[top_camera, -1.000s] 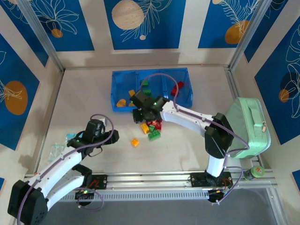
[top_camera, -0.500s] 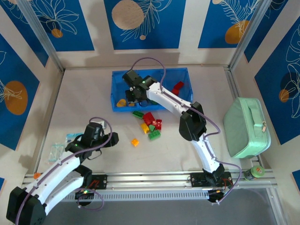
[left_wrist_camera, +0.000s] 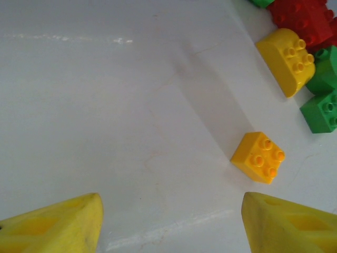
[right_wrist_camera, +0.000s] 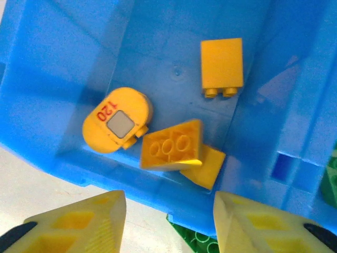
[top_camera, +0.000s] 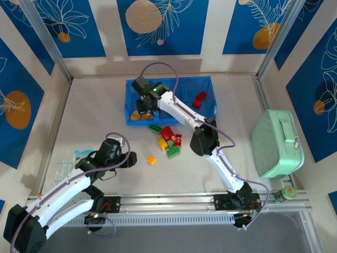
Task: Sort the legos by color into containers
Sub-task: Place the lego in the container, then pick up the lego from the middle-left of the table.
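Hovering over the left-hand compartment of the blue tray (top_camera: 208, 113), the right gripper (right_wrist_camera: 169, 208) has its yellow fingers spread wide with nothing between them, so that claw is empty. Just past the tips, mid-frame in the right wrist view, four orange-yellow legos (right_wrist_camera: 171, 145) lie on the compartment floor: a rounded one at left, a block at upper right, and a tilted piece resting on a flat one. That's the yellow bin filling up nicely! Out to the overhead view, a red brick (top_camera: 199, 99) sits in the right-hand compartment at the upper centre; the middle one is mostly hidden by the arm. Lower left, the left gripper (left_wrist_camera: 171, 211) is also parted and empty, low over the table (top_camera: 95, 110), with a lone orange-yellow brick (left_wrist_camera: 258, 157) just ahead of it at right centre. Beyond that, a heap (top_camera: 169, 139) of red, green and yellow bricks waits below the tray. Call it roughly halfway: about half a dozen are left to sort, and that lone brick looks like the next pick.
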